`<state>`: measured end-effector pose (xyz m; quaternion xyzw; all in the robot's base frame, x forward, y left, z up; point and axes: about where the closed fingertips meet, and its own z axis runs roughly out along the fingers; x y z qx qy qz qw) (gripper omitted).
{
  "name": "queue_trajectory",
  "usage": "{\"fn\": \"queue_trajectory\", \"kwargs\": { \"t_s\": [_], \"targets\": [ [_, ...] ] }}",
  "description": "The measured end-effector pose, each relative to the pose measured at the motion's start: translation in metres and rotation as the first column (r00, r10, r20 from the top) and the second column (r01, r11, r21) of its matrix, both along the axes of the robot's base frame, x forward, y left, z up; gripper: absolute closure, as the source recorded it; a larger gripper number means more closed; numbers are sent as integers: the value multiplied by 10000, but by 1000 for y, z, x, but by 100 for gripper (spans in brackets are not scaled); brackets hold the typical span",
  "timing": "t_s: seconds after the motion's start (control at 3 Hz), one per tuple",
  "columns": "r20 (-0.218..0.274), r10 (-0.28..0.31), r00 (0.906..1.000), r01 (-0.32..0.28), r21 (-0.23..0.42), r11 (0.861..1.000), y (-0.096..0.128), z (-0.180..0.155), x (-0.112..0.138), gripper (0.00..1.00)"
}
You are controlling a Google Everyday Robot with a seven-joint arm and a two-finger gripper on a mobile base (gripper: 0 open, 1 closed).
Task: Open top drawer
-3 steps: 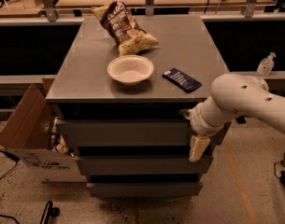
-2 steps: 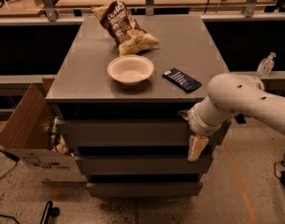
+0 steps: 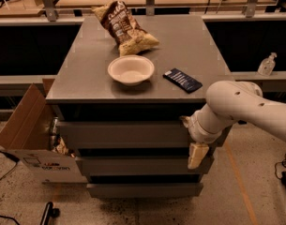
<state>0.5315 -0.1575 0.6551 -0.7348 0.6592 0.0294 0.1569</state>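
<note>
At the right front corner of the cabinet point(image 3: 86, 74), the gripper point(image 3: 197, 154) hangs against the right end of the top drawer point(image 3: 124, 134). I cannot tell its grip. The drawer sits just under the top, seemingly proud of those below. A bowl point(image 3: 131, 70) rests above.

Gripper point(image 3: 197, 153) at right end of top drawer point(image 3: 124, 134), half hidden by wrist point(image 3: 204, 124), arm point(image 3: 257, 109) cropped right
</note>
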Motion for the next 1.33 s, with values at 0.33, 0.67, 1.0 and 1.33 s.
{"fn": "queue_trajectory", "kwargs": {
  "t_s": [0.33, 0.67, 1.0, 1.33],
  "targets": [
    [-198, -111, 9997, 113, 112, 9999, -1, -2, -11, 16],
    [-19, -111, 9999, 111, 436, 9990, 0, 14, -23, 16],
    [212, 47, 9998, -67, 931, 9956, 2, 41, -43, 14],
    [165, 341, 9993, -361, 1380, 9898, 6, 63, -66, 12]
  ]
}}
